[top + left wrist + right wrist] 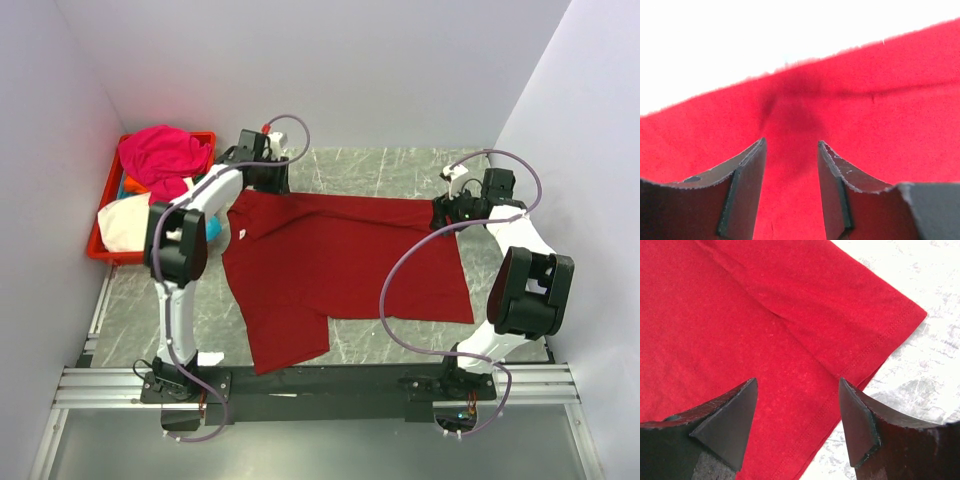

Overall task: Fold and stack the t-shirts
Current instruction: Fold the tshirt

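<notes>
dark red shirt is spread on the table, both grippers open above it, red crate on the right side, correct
No: the red crate sits on the left side, as the top external view shows. The dark red shirt is spread on the table, left gripper and right gripper open above it.

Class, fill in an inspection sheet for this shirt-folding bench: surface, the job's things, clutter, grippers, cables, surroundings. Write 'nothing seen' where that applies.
Surface: grey marbled tabletop, partly covered by cloth.
Job's things: large dark red cloth t-shirt spread out flat; magenta cloth t-shirt and cream-white cloth t-shirt heaped in the crate.
Clutter: red plastic crate at the table's left edge.
Grippers: left gripper, jaws apart over the red shirt's far edge; right gripper, jaws apart over its stitched corner.
Cables: purple-grey cable loops on both arms; in the top view the right one crosses the shirt.
Surroundings: plain pale walls on three sides; metal rail at the near edge.
</notes>
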You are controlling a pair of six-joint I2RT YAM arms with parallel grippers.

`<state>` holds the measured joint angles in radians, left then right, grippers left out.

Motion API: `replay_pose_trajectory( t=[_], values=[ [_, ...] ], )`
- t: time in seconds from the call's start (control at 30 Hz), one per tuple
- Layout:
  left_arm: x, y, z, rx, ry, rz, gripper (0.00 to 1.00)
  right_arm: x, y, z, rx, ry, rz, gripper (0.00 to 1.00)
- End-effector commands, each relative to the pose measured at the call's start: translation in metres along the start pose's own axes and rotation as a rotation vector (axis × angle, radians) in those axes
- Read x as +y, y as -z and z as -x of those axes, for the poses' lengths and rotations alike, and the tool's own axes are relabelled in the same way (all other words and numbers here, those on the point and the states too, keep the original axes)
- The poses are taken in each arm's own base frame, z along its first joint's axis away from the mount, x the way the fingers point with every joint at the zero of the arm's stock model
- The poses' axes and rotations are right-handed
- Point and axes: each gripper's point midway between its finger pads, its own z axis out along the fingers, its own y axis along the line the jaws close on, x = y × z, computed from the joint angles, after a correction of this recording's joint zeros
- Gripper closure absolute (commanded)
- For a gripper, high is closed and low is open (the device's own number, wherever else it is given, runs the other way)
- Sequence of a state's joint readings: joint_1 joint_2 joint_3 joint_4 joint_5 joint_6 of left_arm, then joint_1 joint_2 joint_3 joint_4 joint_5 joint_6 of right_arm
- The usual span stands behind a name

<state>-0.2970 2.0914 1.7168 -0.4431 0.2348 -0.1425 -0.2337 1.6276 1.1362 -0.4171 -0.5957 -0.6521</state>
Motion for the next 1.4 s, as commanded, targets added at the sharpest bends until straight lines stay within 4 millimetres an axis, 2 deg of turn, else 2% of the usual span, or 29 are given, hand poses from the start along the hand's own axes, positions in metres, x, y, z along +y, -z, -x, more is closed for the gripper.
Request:
replay_pose_trajectory(
  t=[0.0, 0.1, 0.13, 0.2, 0.23, 0.3, 0.5, 0.6, 0.63, 0.67, 0.73, 0.77, 0.87, 0.9, 0.97, 1.0, 1.07, 1.1, 1.13, 1.2, 1.23, 1.3, 1.33, 1.37],
  values=[
    [0.006, -0.022, 0.004, 0.031, -0.014, -0.010, 0.49, 0.001, 0.004, 0.010, -0.023, 0.012, 0.005, 0.28],
    [0.006, -0.032, 0.012, 0.033, -0.014, -0.026, 0.49, 0.002, 0.004, 0.009, -0.024, 0.009, 0.006, 0.28],
    [0.008, -0.041, 0.005, 0.054, -0.009, -0.030, 0.48, 0.002, 0.004, 0.009, -0.026, 0.009, 0.007, 0.28],
    [0.006, -0.045, 0.008, 0.051, -0.008, -0.041, 0.48, 0.003, 0.003, 0.009, -0.026, 0.004, 0.011, 0.28],
    [0.007, -0.051, 0.003, 0.066, -0.004, -0.050, 0.48, 0.003, 0.003, 0.009, -0.027, 0.006, 0.010, 0.28],
    [0.005, -0.054, 0.004, 0.067, -0.002, -0.060, 0.48, 0.003, 0.003, 0.008, -0.025, 0.001, 0.012, 0.28],
    [0.007, -0.065, -0.011, 0.111, 0.003, -0.073, 0.53, 0.003, 0.001, 0.005, -0.023, -0.006, 0.012, 0.28],
    [0.006, -0.065, -0.012, 0.112, 0.000, -0.079, 0.67, 0.003, 0.001, 0.004, -0.019, -0.009, 0.013, 0.28],
    [0.006, -0.064, -0.011, 0.108, -0.001, -0.077, 0.80, 0.003, 0.001, 0.005, -0.022, -0.009, 0.013, 0.28],
    [0.006, -0.063, -0.008, 0.098, -0.004, -0.078, 0.86, 0.003, 0.001, 0.005, -0.022, -0.009, 0.015, 0.28],
    [0.004, -0.056, -0.002, 0.077, -0.011, -0.074, 0.97, 0.003, 0.002, 0.005, -0.023, -0.010, 0.012, 0.28],
    [0.004, -0.053, 0.002, 0.067, -0.014, -0.072, 0.99, 0.003, 0.002, 0.004, -0.022, -0.011, 0.013, 0.28],
    [-0.001, -0.037, 0.018, 0.018, -0.034, -0.072, 1.00, 0.003, 0.002, 0.004, -0.023, -0.012, 0.015, 0.29],
    [-0.005, -0.025, 0.031, -0.019, -0.048, -0.077, 1.00, 0.002, 0.003, 0.004, -0.025, -0.010, 0.012, 0.29],
    [-0.009, -0.015, 0.033, -0.034, -0.051, -0.081, 1.00, 0.002, 0.003, 0.003, -0.022, -0.011, 0.011, 0.29],
    [-0.015, 0.000, 0.044, -0.069, -0.057, -0.089, 1.00, 0.002, 0.004, 0.004, -0.025, -0.009, 0.009, 0.29],
    [-0.020, 0.009, 0.036, -0.071, -0.047, -0.112, 1.00, 0.002, 0.005, 0.004, -0.027, -0.011, 0.009, 0.29],
    [-0.028, 0.025, 0.043, -0.101, -0.043, -0.132, 1.00, 0.001, 0.005, 0.003, -0.026, -0.013, 0.009, 0.29],
    [-0.029, 0.024, 0.026, -0.076, -0.029, -0.146, 1.00, 0.001, 0.005, 0.003, -0.026, -0.014, 0.008, 0.29],
    [-0.043, 0.039, 0.016, -0.068, -0.019, -0.192, 0.98, 0.000, 0.006, 0.003, -0.028, -0.014, 0.008, 0.29],
    [-0.045, 0.036, -0.013, -0.008, -0.001, -0.215, 0.97, 0.000, 0.006, 0.004, -0.032, -0.012, 0.007, 0.29],
    [-0.063, 0.042, -0.037, 0.051, 0.003, -0.294, 0.92, 0.000, 0.006, 0.004, -0.031, -0.014, 0.006, 0.29],
    [-0.066, 0.042, -0.060, 0.109, 0.019, -0.317, 0.82, -0.001, 0.006, 0.004, -0.032, -0.013, 0.007, 0.29],
    [-0.072, 0.043, -0.073, 0.145, 0.016, -0.333, 0.75, -0.001, 0.007, 0.005, -0.033, -0.012, 0.006, 0.29]
  ],
)
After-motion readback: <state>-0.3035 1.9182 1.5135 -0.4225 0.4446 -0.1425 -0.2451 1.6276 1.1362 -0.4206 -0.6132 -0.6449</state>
